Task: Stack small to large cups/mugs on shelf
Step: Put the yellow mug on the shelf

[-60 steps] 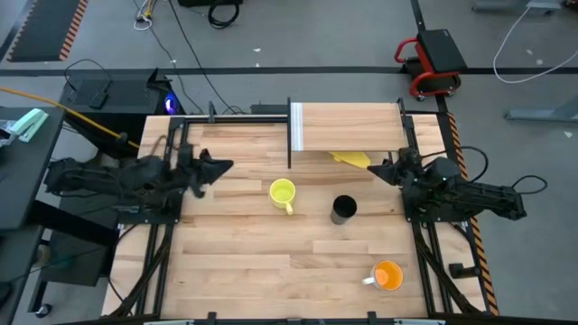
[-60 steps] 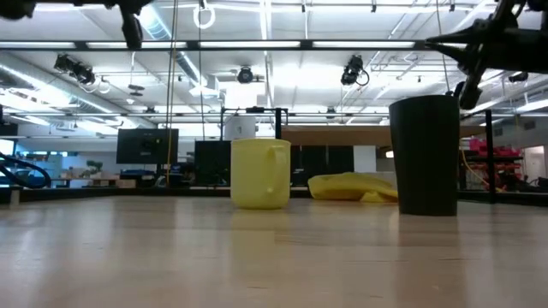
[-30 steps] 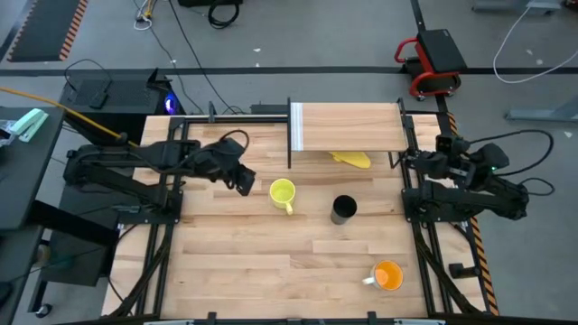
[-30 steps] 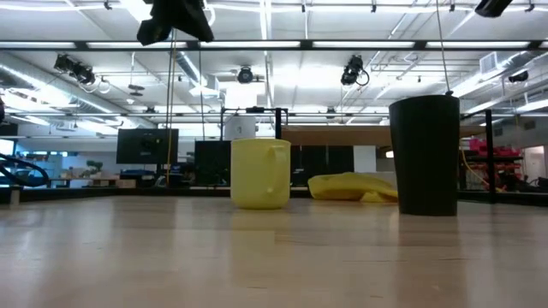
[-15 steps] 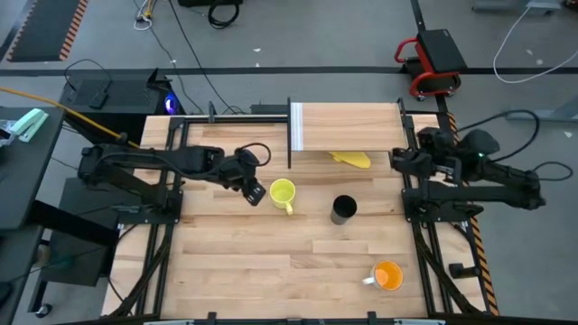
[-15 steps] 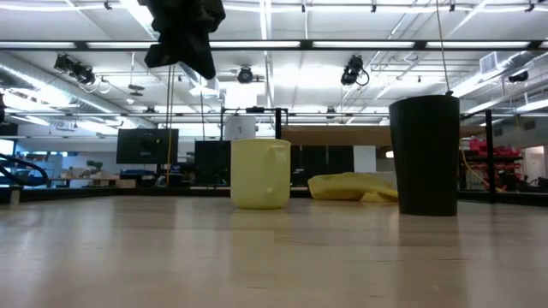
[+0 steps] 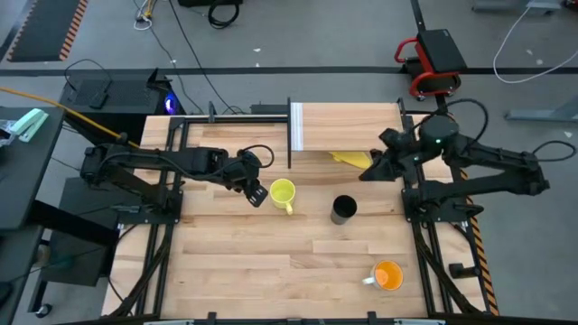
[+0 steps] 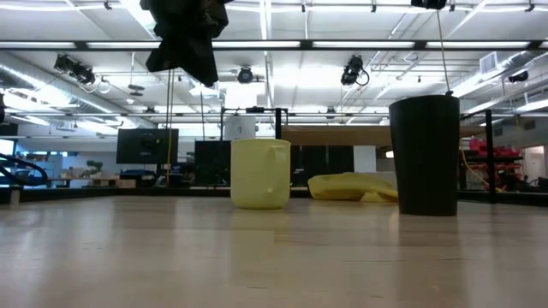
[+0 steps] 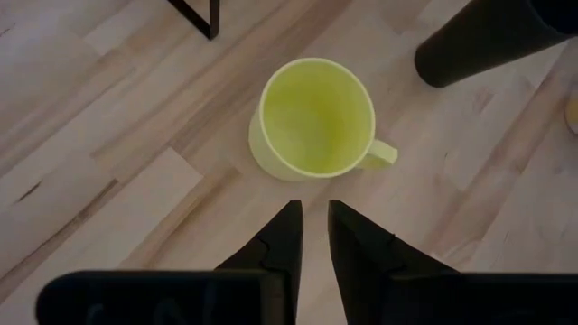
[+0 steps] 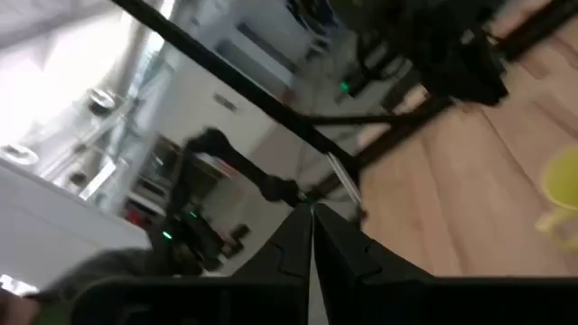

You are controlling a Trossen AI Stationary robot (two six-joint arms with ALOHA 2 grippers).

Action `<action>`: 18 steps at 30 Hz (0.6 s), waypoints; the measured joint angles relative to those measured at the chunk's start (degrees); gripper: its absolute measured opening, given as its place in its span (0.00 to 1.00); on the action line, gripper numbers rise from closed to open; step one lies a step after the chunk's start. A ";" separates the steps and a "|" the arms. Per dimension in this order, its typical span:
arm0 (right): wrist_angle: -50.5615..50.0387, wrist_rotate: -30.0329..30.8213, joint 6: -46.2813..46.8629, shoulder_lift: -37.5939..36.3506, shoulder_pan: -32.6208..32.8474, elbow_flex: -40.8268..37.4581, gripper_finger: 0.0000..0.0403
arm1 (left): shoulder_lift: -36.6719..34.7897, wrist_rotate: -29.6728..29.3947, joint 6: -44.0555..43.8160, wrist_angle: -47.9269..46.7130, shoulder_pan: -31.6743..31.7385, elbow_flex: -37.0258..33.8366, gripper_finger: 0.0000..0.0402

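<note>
The yellow mug [image 7: 283, 192] stands upright and empty on the table [image 7: 244, 271], about mid-table and a little left of centre, its handle towards the near edge. The black cup [image 7: 343, 209] is just to its right, and the orange mug [image 7: 387, 275] sits well apart, near the right front corner. The shelf [image 7: 348, 126] runs along the far edge with nothing on its board; a flat yellow lump [image 7: 351, 159] lies on the table by it.

This looks like the approach on the first cup: nothing is lifted and nothing is stacked. The left gripper [image 7: 254, 192] hangs just left of the yellow mug, above the table. Its wrist camera looks straight down into the mug [image 9: 314, 120], and the left gripper [image 9: 309, 226] has its fingers nearly together, only a thin gap between them, holding nothing and stopped short of the rim.

The right gripper [image 7: 370, 171] is out over the far right of the table, above the yellow lump; its own view shows its two fingers pressed together and empty.

Next, I'd judge, the right gripper must move to the black cup while the left stays still. Watch the yellow mug close by.
</note>
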 joint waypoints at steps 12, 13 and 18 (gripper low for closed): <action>-9.41 9.18 -3.13 6.50 4.64 0.81 0.05 | 0.00 0.19 -1.05 0.13 0.71 -0.02 0.17; -9.24 9.98 -3.15 7.26 5.09 0.81 0.05 | 0.00 0.19 -1.05 0.13 1.05 -0.02 0.17; -9.20 15.78 -3.17 12.40 6.32 0.81 0.05 | 1.67 0.19 -0.66 -0.29 3.45 -0.09 0.17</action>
